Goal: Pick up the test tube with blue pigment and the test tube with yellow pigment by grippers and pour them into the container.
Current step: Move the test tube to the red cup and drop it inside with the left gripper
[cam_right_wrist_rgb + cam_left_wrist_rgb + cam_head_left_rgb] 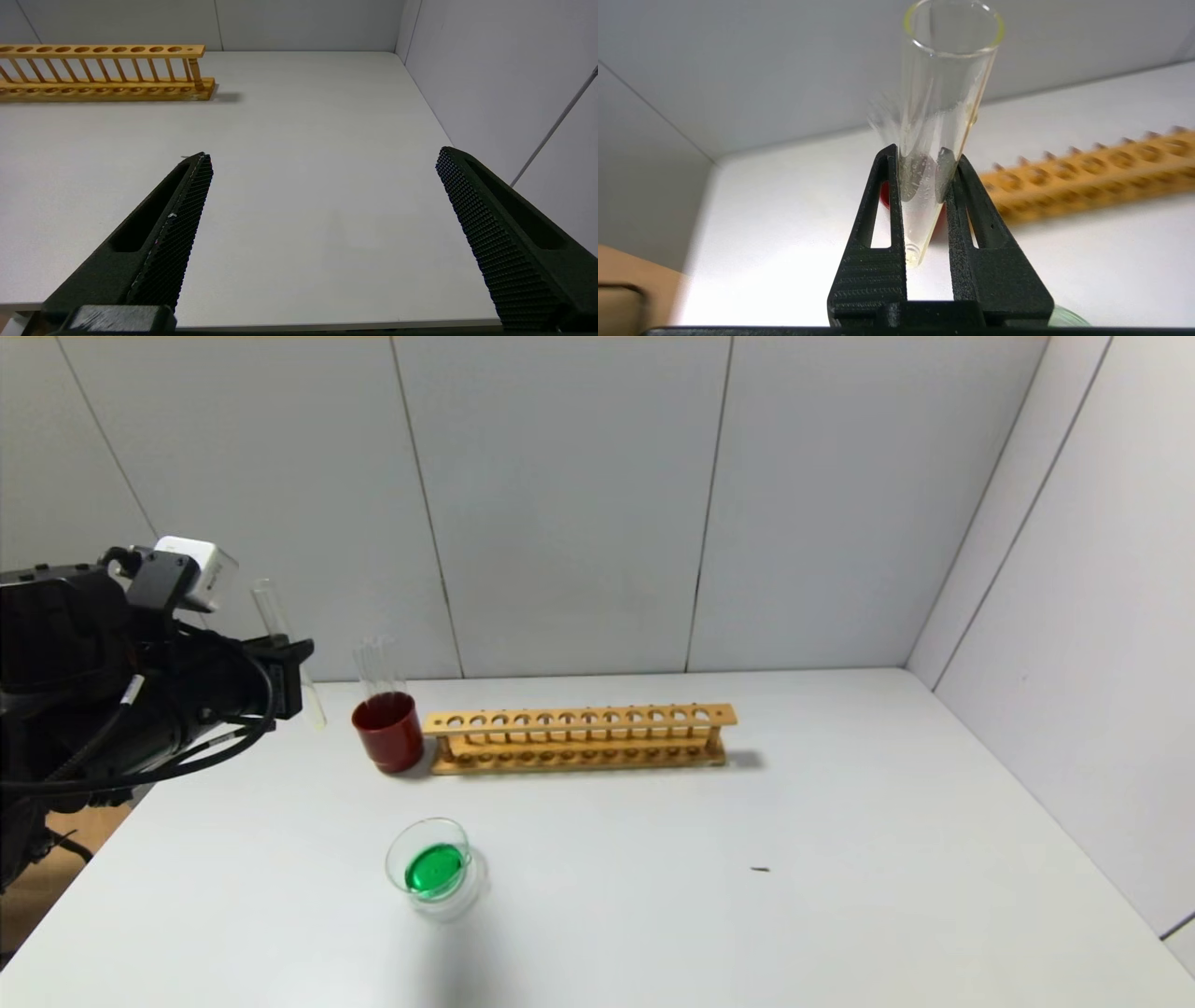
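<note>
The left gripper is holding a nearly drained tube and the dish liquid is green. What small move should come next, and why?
Probably carry the test tube with yellow pigment across to the red cup and lower it in. The left gripper is shut on it, with only yellow traces left inside, and the container already holds green liquid, so pouring looks done. Another clear tube already stands in that cup. The right gripper hangs open over bare table.
</note>
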You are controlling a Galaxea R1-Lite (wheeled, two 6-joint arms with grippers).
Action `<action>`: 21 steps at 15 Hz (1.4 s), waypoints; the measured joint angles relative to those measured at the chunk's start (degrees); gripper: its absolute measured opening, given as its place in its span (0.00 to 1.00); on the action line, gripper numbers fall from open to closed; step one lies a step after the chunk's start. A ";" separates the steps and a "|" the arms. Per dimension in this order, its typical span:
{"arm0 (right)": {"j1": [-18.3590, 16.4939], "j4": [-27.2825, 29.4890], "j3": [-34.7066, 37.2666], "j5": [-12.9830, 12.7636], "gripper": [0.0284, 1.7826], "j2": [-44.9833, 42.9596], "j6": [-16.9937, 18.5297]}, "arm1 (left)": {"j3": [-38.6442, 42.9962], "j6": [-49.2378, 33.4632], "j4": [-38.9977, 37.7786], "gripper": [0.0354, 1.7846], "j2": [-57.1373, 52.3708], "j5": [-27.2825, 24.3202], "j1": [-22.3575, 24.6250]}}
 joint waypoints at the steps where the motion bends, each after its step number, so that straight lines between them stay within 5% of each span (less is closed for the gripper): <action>1: 0.00 0.00 0.00 0.00 0.98 0.00 0.00 | -0.66 -2.93 3.06 0.15 0.00 -2.43 0.89; 11: 0.00 0.00 0.00 0.02 0.98 0.00 0.00 | -10.17 -19.79 6.78 0.15 9.07 -4.61 6.99; 16: 0.00 -0.02 0.00 0.00 0.98 0.00 0.00 | -13.01 -20.10 7.19 0.15 13.40 -14.47 11.11; 21: 0.00 0.00 0.00 0.02 0.98 0.00 0.00 | -16.18 -20.10 6.56 0.15 17.62 -15.38 11.85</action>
